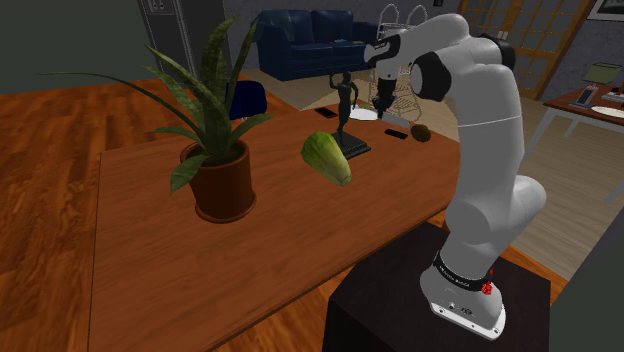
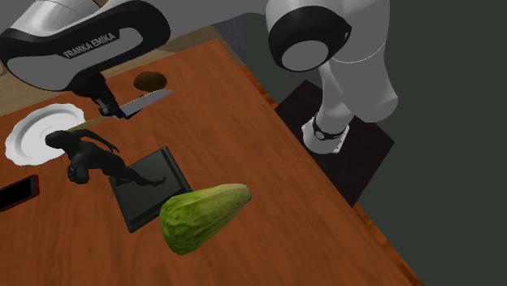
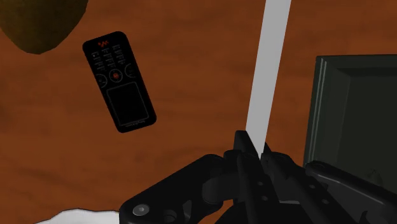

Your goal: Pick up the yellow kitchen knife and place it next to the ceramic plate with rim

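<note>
Plainly, the gripper (image 2: 108, 108) is clamped on the knife (image 2: 148, 100), with its black fingers (image 3: 242, 149) pinching it about where the blade meets the handle. We see the knife held above the wooden table (image 2: 244, 130), its long axis roughly level. The grey blade points toward the second exterior view's right and a little farther away. The dull yellow handle runs back to the left, over the rim of the white plate (image 2: 20, 140).

In the wrist view the blade runs straight out from the fingers, passing between a black phone (image 3: 119, 81) and the dark square base (image 3: 356, 108) of a figurine (image 2: 89, 154). In the second exterior view a brown rounded lump (image 2: 150, 80) lies just beyond the blade. The dark figurine stands nearer us than the plate, overlapping its edge. Nearer still, to the right, lies a green lettuce (image 2: 203, 215).
</note>
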